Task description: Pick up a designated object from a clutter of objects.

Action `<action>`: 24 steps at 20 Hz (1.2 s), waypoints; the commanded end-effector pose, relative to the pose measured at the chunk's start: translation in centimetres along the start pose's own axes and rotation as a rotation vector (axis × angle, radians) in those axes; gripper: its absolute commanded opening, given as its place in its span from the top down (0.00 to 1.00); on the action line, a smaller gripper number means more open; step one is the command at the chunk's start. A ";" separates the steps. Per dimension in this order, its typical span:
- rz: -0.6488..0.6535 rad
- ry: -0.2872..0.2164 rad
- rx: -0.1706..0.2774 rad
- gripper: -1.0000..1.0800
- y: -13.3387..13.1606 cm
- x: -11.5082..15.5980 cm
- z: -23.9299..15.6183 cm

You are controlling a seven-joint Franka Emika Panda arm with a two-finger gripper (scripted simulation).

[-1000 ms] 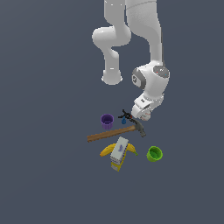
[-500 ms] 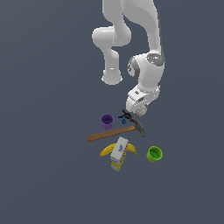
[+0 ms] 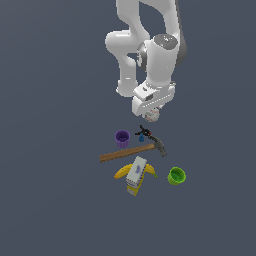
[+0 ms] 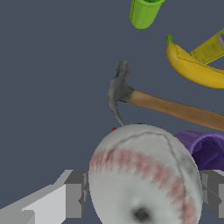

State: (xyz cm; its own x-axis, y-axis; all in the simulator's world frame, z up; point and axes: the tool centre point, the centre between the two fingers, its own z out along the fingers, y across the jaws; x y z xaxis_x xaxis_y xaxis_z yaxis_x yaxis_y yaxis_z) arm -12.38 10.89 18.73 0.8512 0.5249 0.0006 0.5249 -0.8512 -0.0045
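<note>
The white baseball (image 3: 153, 114) with red stitching hangs above the clutter, held between my fingers. It fills the near part of the wrist view, baseball (image 4: 144, 175), with a grey finger (image 4: 75, 192) pressed on one side and the other finger (image 4: 214, 191) on the opposite side. My gripper (image 3: 151, 112) is shut on it, well above the floor. Below it lie the purple cup (image 3: 122, 137), a small black-and-blue item (image 3: 144, 133) and the wooden-handled hammer (image 3: 132, 151).
A yellow banana (image 3: 121, 172) and a white-grey box (image 3: 136, 175) lie together beyond the hammer. The green cup (image 3: 176, 175) stands toward the exterior view's right. The wrist view shows the hammer (image 4: 166, 105), banana (image 4: 192, 68), green cup (image 4: 143, 13) and purple cup (image 4: 205, 148).
The arm has risen from just above the clutter, carrying the baseball upward. The other objects have not moved.
</note>
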 end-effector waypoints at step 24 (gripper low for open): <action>0.002 0.000 -0.003 1.00 12.1 -8.2 -20.0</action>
State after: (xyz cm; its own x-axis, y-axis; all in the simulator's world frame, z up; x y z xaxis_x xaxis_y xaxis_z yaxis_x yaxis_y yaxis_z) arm -12.99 -3.24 37.75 0.8527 0.5224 0.0002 0.5224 -0.8527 -0.0025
